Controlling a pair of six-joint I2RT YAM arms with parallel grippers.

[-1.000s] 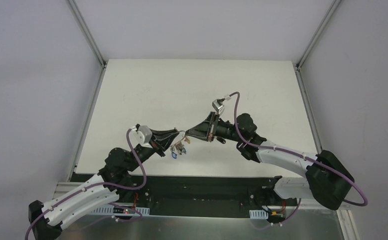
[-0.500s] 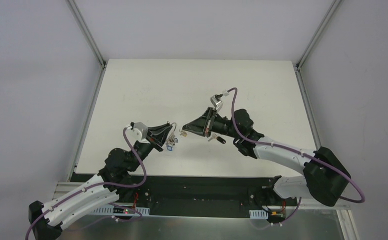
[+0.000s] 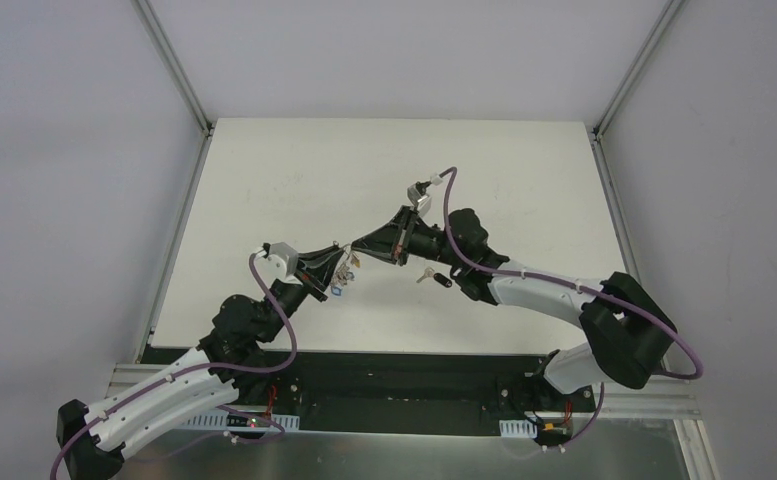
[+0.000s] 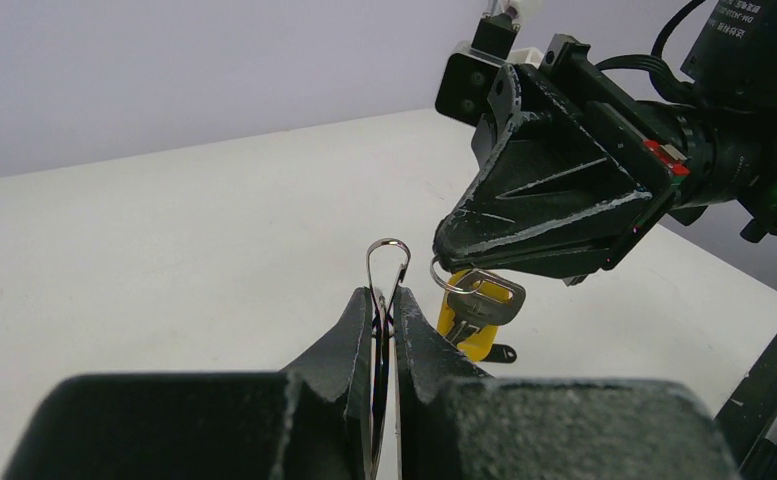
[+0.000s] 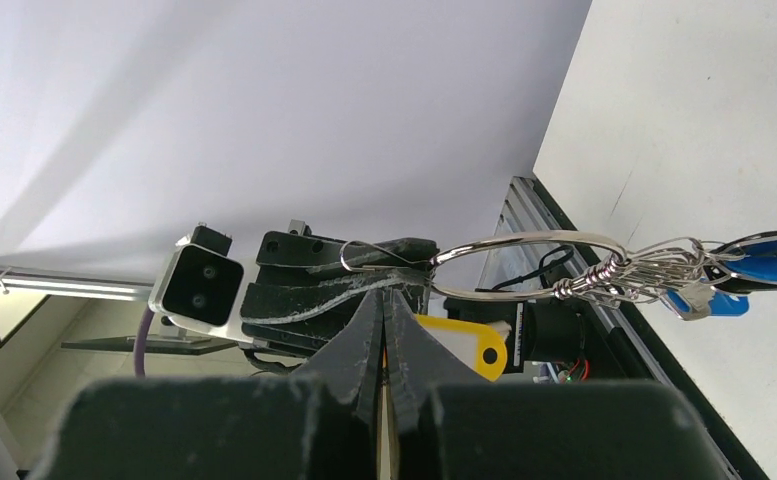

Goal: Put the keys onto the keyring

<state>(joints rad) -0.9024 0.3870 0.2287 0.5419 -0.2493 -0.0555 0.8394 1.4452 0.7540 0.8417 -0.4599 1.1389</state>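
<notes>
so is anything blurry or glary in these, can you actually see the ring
Left wrist view: keyring and yellow-headed key sharp, left tool close up and soft. Right wrist view: keyring crisp against a pale wall, right tool blurred. Top external view: even light, faint shadows, keyring too small to resolve.

Soft, even light makes the white worktop [image 4: 164, 250] bright; behind the tips of the left claw [image 4: 385, 300], its black body looks blurred.

White table [image 3: 294, 180], grey walls [image 3: 64, 150], aluminium rails [image 3: 175, 68]
</notes>
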